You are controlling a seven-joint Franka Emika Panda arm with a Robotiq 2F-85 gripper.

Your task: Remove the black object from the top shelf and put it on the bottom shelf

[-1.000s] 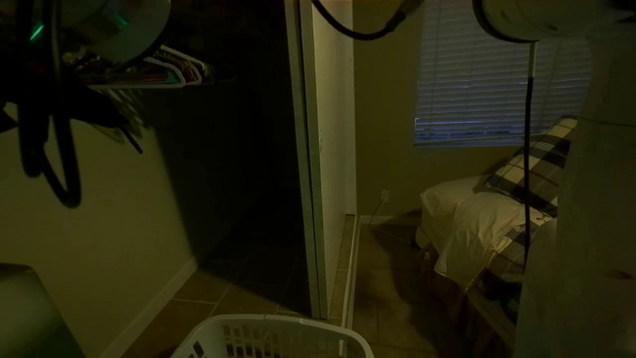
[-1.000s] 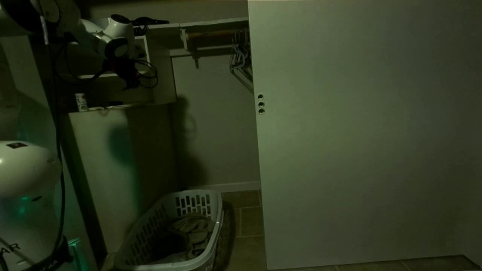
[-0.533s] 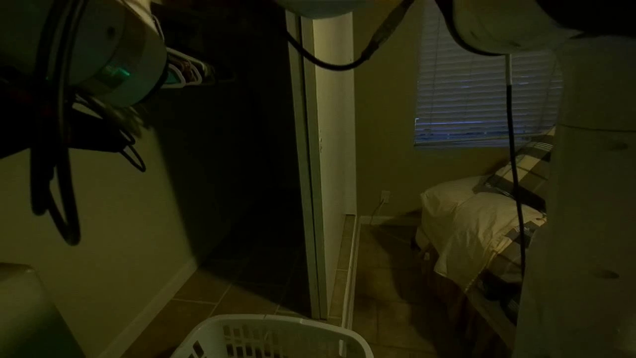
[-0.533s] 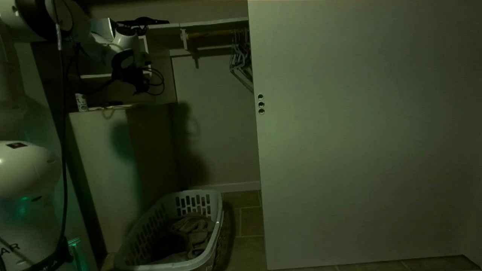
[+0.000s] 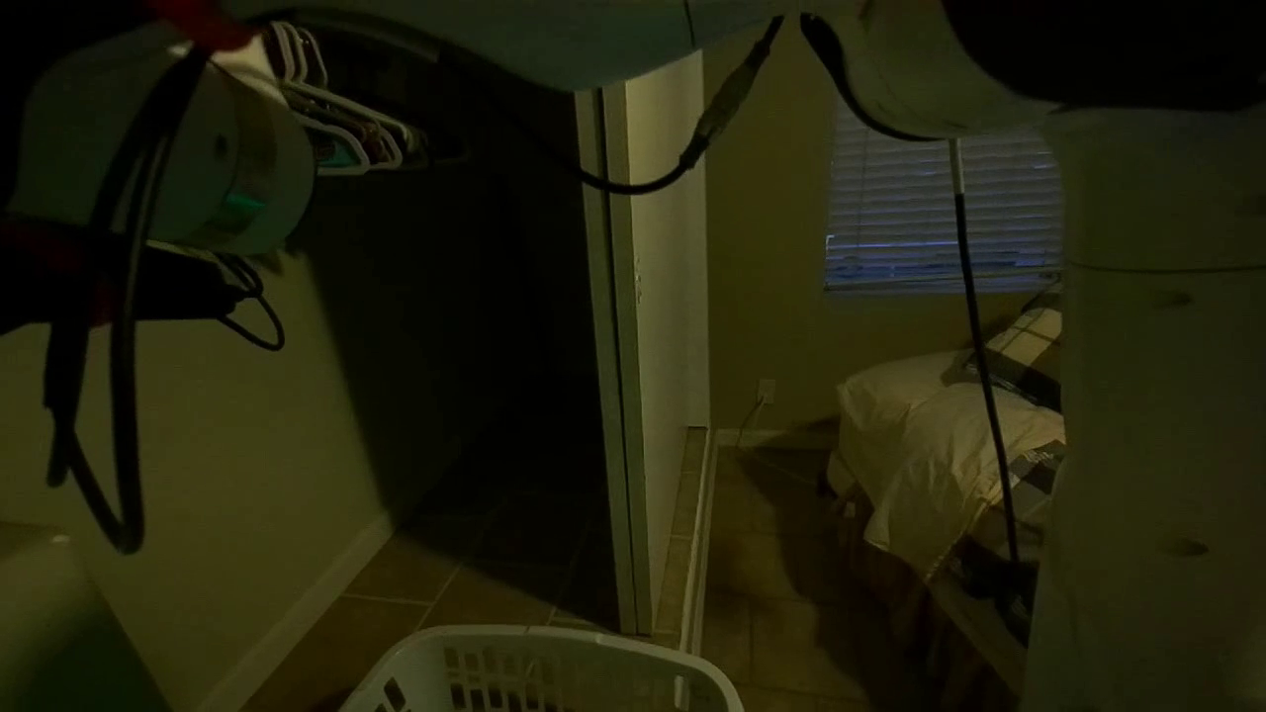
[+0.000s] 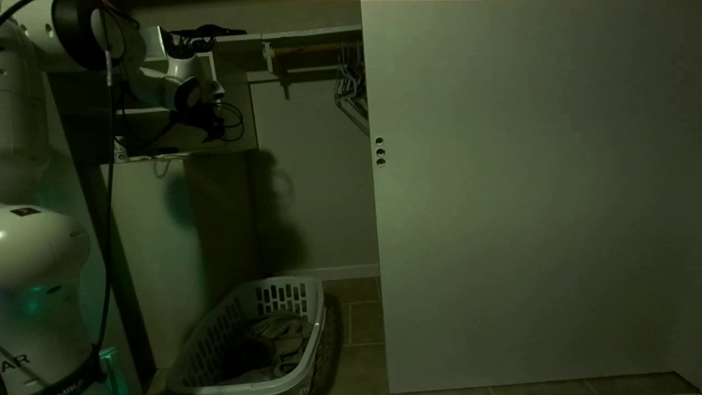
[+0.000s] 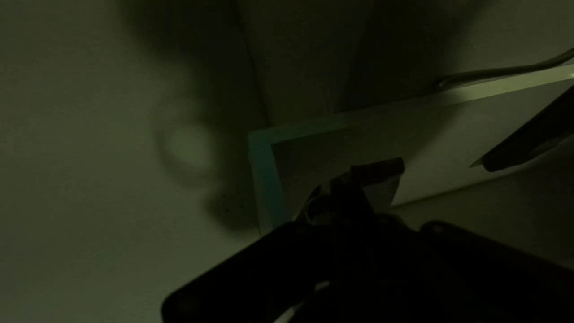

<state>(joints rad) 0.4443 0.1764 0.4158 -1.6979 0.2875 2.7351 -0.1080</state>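
Note:
A black object (image 6: 211, 30) with straps or cords lies on the top shelf (image 6: 238, 38) in an exterior view. A dark elongated object (image 6: 167, 150) lies on the lower shelf (image 6: 137, 159); it also shows at the right of the wrist view (image 7: 529, 139). My gripper (image 6: 213, 138) points down over the right end of the lower shelf, apart from both. In the wrist view my gripper (image 7: 345, 197) is a dark silhouette. Its tips look close together, but I cannot tell whether something dark is between them.
A white can (image 6: 120, 151) stands on the lower shelf, and a cord (image 7: 506, 74) hangs over its front edge. Hangers (image 6: 351, 88) hang beside a sliding door (image 6: 521, 192). A laundry basket (image 6: 315, 329) stands on the floor below. Cable loops (image 6: 233, 118) surround my wrist.
My arm has moved to the right in one exterior view and to the left in the other, and the hand has come slightly lower in both. The things on both shelves have not visibly moved.

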